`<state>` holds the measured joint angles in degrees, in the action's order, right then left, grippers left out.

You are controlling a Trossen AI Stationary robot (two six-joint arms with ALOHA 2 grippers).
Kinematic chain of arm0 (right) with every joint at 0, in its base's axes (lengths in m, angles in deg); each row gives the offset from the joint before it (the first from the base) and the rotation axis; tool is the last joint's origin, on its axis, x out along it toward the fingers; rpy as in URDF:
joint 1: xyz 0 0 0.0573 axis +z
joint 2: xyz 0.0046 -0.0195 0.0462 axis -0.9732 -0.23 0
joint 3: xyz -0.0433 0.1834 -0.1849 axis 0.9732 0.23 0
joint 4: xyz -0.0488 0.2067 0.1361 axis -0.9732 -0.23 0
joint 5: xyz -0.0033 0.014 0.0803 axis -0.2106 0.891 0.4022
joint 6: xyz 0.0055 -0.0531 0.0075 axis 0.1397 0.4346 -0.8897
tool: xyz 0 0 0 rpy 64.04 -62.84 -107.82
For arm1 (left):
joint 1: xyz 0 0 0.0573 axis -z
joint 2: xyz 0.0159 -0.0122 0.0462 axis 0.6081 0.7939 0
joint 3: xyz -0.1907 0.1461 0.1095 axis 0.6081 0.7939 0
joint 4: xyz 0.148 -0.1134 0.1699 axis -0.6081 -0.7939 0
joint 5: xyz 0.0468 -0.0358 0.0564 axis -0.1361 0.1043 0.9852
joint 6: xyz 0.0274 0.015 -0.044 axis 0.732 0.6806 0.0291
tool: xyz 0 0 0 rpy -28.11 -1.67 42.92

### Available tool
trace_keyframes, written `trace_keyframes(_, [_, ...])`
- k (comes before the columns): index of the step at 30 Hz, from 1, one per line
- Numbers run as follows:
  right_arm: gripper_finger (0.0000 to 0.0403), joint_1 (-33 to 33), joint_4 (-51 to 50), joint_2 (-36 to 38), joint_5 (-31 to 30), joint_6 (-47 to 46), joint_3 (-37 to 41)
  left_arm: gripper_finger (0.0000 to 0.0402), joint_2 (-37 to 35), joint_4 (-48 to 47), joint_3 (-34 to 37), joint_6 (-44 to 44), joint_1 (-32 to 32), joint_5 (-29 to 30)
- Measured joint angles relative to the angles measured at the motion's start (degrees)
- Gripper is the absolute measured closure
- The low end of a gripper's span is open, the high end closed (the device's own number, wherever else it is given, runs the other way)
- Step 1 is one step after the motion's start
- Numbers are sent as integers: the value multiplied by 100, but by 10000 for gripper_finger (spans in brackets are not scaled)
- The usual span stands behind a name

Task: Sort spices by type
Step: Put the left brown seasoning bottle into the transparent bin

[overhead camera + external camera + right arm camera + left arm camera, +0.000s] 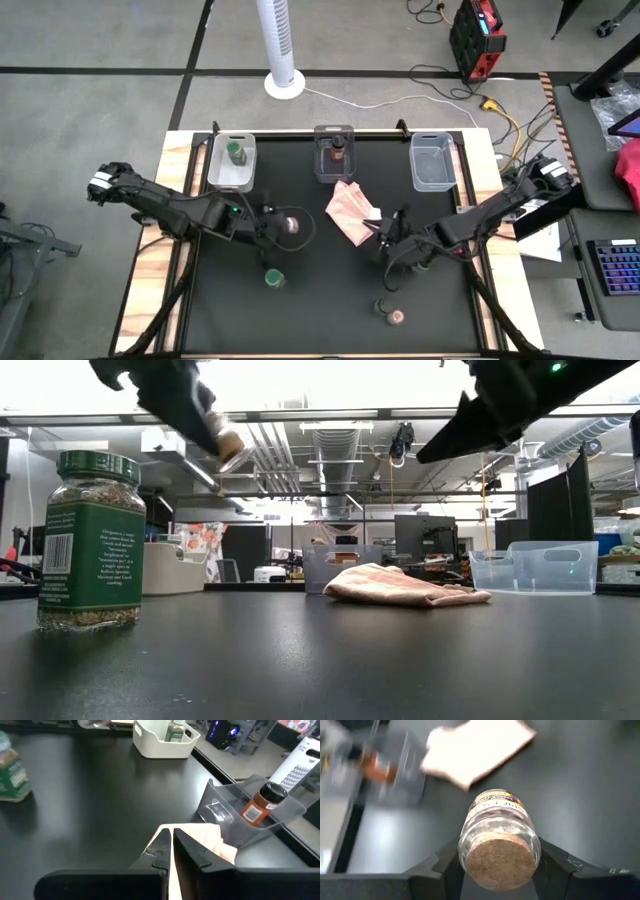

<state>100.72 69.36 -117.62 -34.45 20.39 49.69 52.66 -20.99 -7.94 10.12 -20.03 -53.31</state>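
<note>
My left gripper point(288, 226) is shut on a small clear jar point(497, 837) with a tan round end and carries it above the table's middle left; the low view shows this jar point(228, 442) high and tilted. My right gripper point(170, 842) is shut and holds nothing, raised beside the pink cloth point(350, 212). One green-lidded jar point(273, 278) stands upright on the table. A pinkish-lidded jar point(395, 317) sits near the near edge. Another green-lidded jar point(235, 150) is in the white bin and a dark-lidded jar point(338, 152) in the middle clear bin. My left gripper pinches the jar's glass body point(470, 845) between its two fingers point(442, 867), one on each side, close to the tan round end point(497, 862) that faces the wrist camera. The jar is lifted clear of the table and tilted, and its labelled part points away from the wrist.
Three bins stand along the far edge: the white bin point(232, 165), the middle clear bin point(334, 168) and the right clear bin point(432, 160), which holds no jar. The pink cloth point(400, 585) lies crumpled on the black mat between the arms. Open mat lies toward the near edge.
</note>
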Motion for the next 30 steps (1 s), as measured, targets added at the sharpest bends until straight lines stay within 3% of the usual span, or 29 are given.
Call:
trace_keyframes(4, [390,-191,626,-375,46,274,-3,236,0,818,0,1080,-1,-26])
trace_keyframes(10, [377,-271,780,-881,50,132,-311,237,40,1567,48,2474,-8,-55])
trace_keyframes(14, [344,-252,775,-1129,49,-41,-555,237,52,2098,327,3104,-117,-556])
trace_keyframes(17, [313,-191,769,-1272,48,-53,-722,237,55,2419,552,3231,-260,-902])
trace_keyframes(30, [203,172,710,-1513,60,-360,-1193,237,55,2859,986,3391,-631,-1220])
